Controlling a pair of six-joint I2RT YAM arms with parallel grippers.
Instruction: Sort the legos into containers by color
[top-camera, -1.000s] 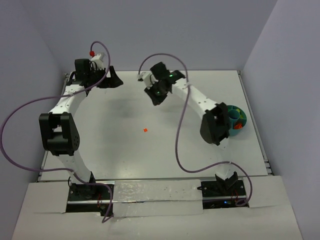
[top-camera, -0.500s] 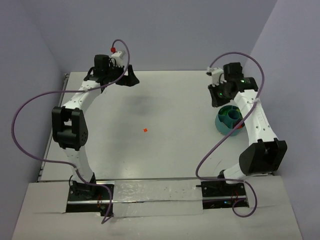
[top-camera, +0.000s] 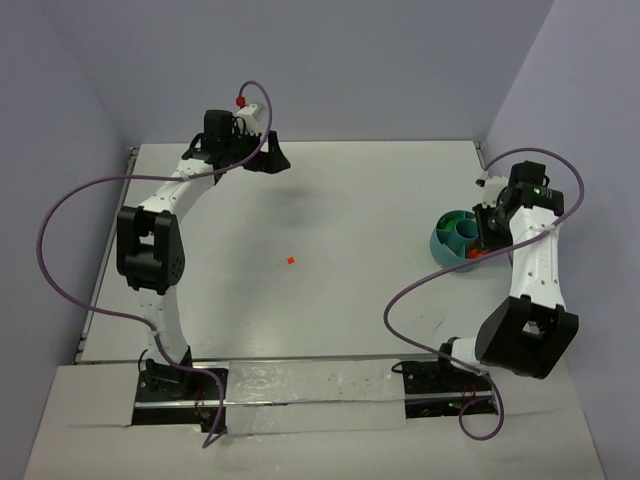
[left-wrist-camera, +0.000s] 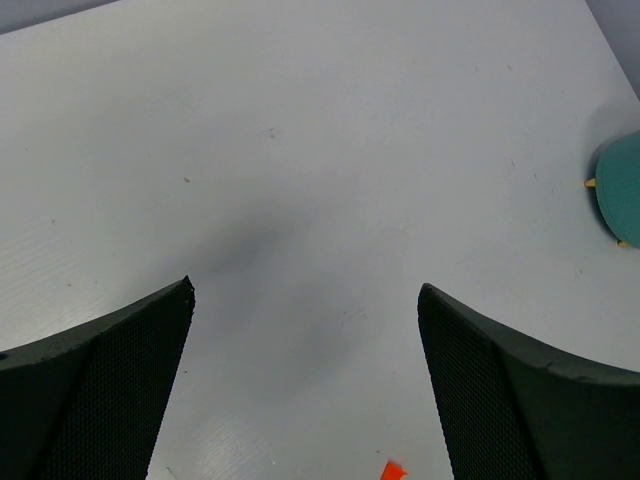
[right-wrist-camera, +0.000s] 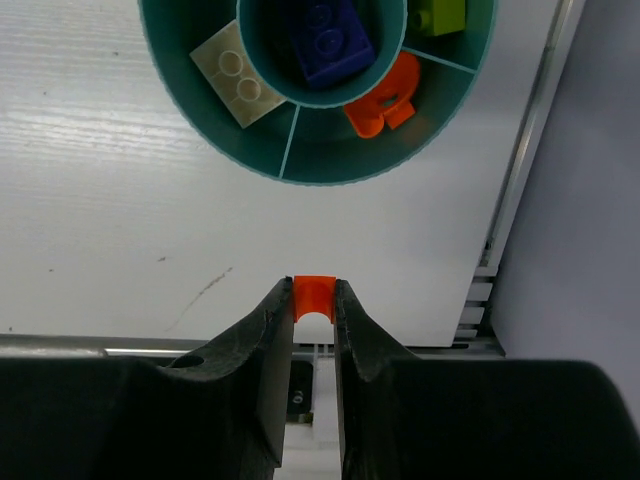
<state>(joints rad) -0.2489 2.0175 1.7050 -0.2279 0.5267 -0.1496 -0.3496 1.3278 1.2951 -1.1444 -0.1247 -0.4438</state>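
Just beside the round teal-blue plastic bowl (right-wrist-camera: 320, 160), part-filled with sorted bricks (right-wrist-camera: 325, 40): right gripper (right-wrist-camera: 313, 290) clamped on a small orange-red arch brick (right-wrist-camera: 313, 300), undelivered. Mid-table, one tiny orange-red bit (top-camera: 289, 260) lies unsorted; left gripper (left-wrist-camera: 305, 288) gapes wide, empty.

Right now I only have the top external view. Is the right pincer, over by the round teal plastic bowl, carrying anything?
Observer: Yes. The right wrist view shows the right pincer shut on a small orange-red arched plastic lego.
Operator: Does the bowl have a section for that colour?
Observer: The round teal plastic bowl is divided into sections, and one outer section holds an orange-red piece.
Operator: And the left pincer?
Observer: In the left wrist view the left pincer is open and holding nothing.
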